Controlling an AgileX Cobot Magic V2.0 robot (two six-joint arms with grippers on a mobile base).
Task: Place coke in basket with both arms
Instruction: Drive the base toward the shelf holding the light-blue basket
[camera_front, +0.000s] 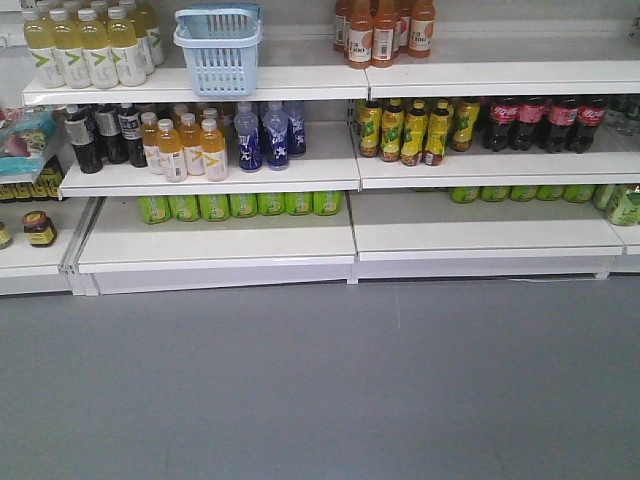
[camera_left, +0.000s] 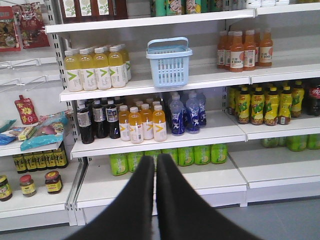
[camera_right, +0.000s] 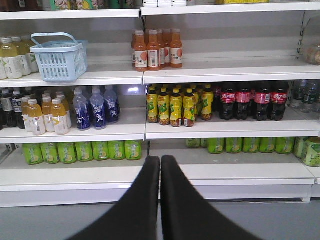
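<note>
Where the coke stands can be told from the front and right wrist views. One basket (camera_front: 218, 50) (camera_left: 169, 62) (camera_right: 59, 57) stands upright, mouth up, on the upper shelf (camera_front: 300, 85), with a slotted side facing the aisle and its handle raised above the rim; which way its long axis runs is unclear. It sits between the pale yellow bottles (camera_front: 85, 50) and the orange bottles (camera_front: 385, 35), near both and touching neither. One shelf lower and far to the right, four dark cola bottles with red labels (camera_right: 252, 100) stand upright in a row. The left arm's fingers (camera_left: 140, 195) are together at the tips, holding and touching nothing. The right arm's fingers (camera_right: 142, 195) are likewise together, with only a thin slit between them, and empty.
</note>
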